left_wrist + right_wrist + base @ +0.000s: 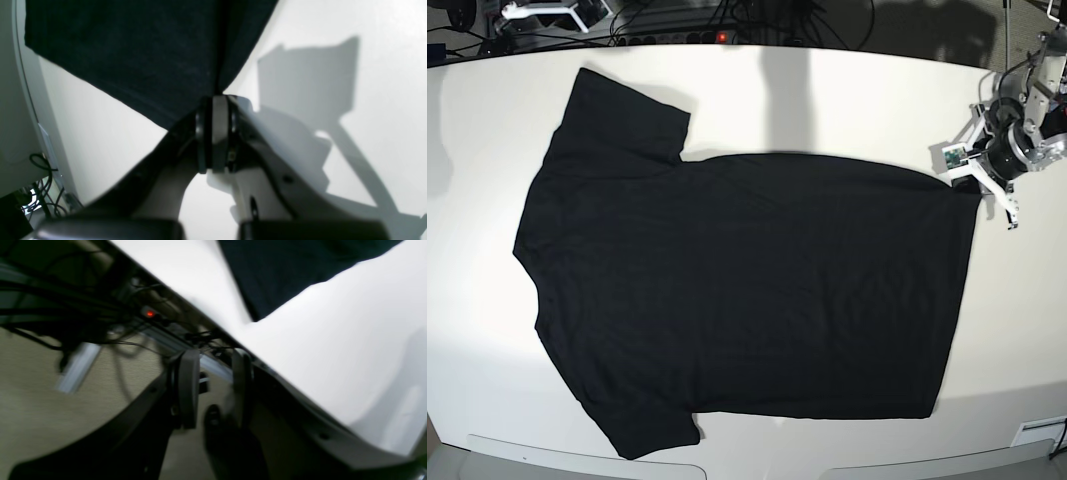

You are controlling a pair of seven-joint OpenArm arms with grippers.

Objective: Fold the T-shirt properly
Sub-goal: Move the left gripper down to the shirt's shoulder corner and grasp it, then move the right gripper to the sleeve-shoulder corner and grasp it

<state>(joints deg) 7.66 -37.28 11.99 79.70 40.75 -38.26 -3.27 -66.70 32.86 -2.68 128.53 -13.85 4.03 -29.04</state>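
No folds made: the T-shirt (747, 300) lies spread flat and plain side up on the white table (847, 100), both sleeves out toward the base view's left, hem toward its right.
Cloth position: it covers most of the tabletop; no layer is doubled over anywhere that shows.
Left gripper (215, 100): clenched on a corner of the black cloth, which gathers into a crease right at the jaw tips; the base view puts this at the hem corner on the far right.
Right gripper (213, 363): released, its pads apart with nothing between them, hanging past the table edge over cables and floor; partly in the base view, at its top-left edge.
Done so far: a grip on one hem corner only, by my judgement.
Left to do: every fold, sleeves and body alike.
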